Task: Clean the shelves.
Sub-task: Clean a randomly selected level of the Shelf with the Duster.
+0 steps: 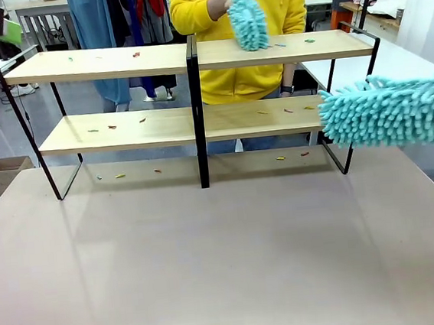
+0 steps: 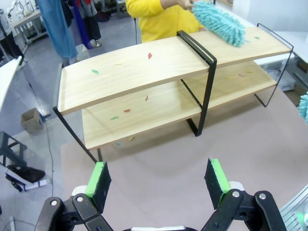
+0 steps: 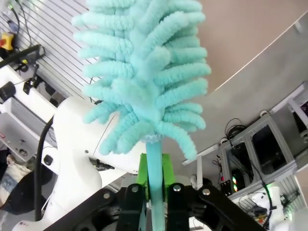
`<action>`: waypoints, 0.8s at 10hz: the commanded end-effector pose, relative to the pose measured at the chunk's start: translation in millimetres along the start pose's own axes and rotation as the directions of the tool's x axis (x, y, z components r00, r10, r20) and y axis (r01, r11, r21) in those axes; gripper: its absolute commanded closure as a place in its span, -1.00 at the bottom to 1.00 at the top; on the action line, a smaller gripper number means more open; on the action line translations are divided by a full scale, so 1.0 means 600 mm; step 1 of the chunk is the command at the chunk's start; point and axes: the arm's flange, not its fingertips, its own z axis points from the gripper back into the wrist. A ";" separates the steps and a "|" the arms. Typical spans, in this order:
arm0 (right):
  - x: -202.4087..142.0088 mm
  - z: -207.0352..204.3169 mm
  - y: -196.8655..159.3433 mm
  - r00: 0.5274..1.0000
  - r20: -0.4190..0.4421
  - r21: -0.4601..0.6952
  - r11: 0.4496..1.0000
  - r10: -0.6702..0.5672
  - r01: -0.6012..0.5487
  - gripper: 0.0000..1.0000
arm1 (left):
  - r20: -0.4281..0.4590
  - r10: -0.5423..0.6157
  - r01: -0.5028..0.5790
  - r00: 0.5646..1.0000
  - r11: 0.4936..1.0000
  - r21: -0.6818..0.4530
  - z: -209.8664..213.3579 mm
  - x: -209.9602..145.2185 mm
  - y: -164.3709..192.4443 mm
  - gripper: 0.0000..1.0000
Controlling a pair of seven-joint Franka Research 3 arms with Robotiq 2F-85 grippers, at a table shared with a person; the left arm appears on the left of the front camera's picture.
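- Front view: a fluffy teal chenille duster [image 1: 389, 111] comes in from the robot's right, lying level. Its tip is at the right end of the lower board of the wide two-tier rack of light wooden shelves in a thin black metal frame [image 1: 100, 64]. I cannot tell whether it touches the frame.
- Right wrist view: the right gripper [image 3: 155, 169] has its green pads pressed tight on the duster's slim teal handle. The fluffy head stands straight out past the fingertips.
- Left wrist view: the left gripper [image 2: 158, 175] is spread wide, its green pads [image 2: 98, 175] far apart. The shelves stand ahead of and below its fingertips, well apart from them, across a stretch of the pale beige table [image 2: 159, 144].
- Beyond the shelves from both grippers, a person in a yellow top holds a second teal duster [image 1: 248, 21] in one hand [image 1: 221, 3]. Its head rests on the top board, just right of the black centre divider [image 1: 197, 111].
- Small coloured scraps [image 1: 136, 54] lie scattered on both boards and on the table beneath the rack.
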 end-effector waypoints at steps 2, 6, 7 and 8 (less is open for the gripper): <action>-0.144 -0.006 -0.049 0.994 -0.110 -0.034 0.999 -0.009 0.005 0.75 | 0.000 0.001 -0.001 1.000 1.000 -0.005 0.000 -0.002 0.001 -1.00; -0.288 -0.073 -0.051 0.981 -0.184 0.098 0.992 -0.054 0.073 0.75 | 0.000 0.001 -0.001 1.000 1.000 -0.005 0.000 -0.002 0.001 -1.00; -0.273 -0.070 -0.050 0.979 -0.191 0.076 0.994 -0.067 0.083 0.75 | 0.000 0.001 -0.001 1.000 1.000 -0.005 0.000 -0.002 0.001 -1.00; -0.258 -0.065 -0.050 0.983 -0.176 0.062 0.996 -0.054 0.066 0.75 | 0.000 0.001 -0.001 1.000 1.000 -0.005 0.000 -0.002 0.001 -1.00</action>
